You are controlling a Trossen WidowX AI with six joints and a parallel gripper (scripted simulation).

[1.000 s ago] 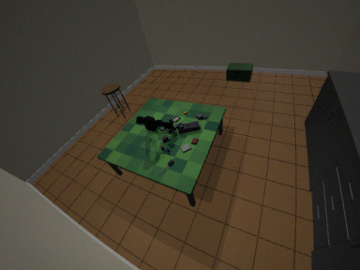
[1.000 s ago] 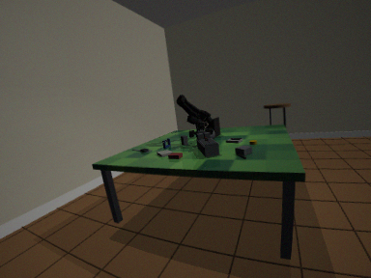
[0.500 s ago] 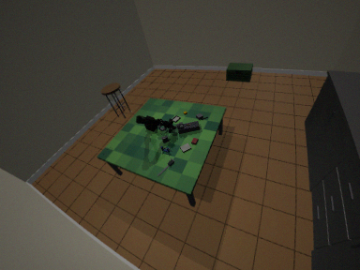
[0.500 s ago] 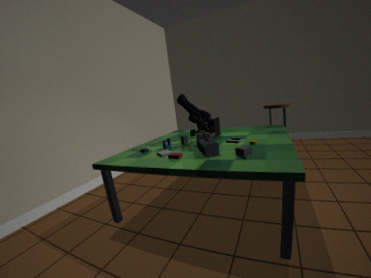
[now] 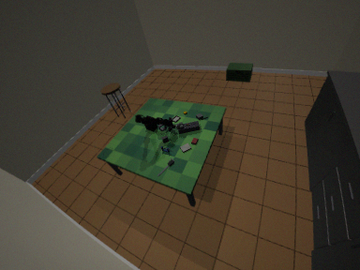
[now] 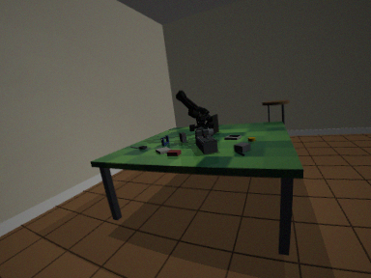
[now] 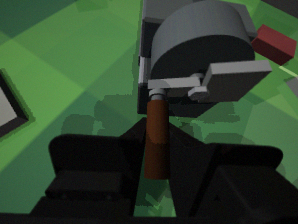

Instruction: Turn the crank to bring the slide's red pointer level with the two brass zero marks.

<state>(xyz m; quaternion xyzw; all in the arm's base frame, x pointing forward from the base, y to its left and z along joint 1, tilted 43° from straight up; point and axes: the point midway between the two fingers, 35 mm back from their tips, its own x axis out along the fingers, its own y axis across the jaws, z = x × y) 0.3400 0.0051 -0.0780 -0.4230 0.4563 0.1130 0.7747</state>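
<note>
The arm (image 5: 150,123) (image 6: 194,108) is black, with dark, round-cornered fingers.

It was a plain room, but what it was used for was hard to tell. The floor (image 5: 262,155) (image 6: 232,217) had square brown tiles, and a pale strip (image 5: 234,70) (image 6: 319,133) ran along the bottom of the bare walls (image 5: 206,33) (image 6: 261,68). A big green table (image 5: 127,166) (image 6: 193,166) had small things on it and a black robot arm (image 5: 150,124) (image 6: 192,105), a bit like a place for trying out machines. A round stool (image 5: 112,88) (image 6: 275,102) stood near a wall. A dark cupboard (image 5: 328,136) with long handles was on one side, and a green box (image 5: 239,72) sat by the far wall.
</note>
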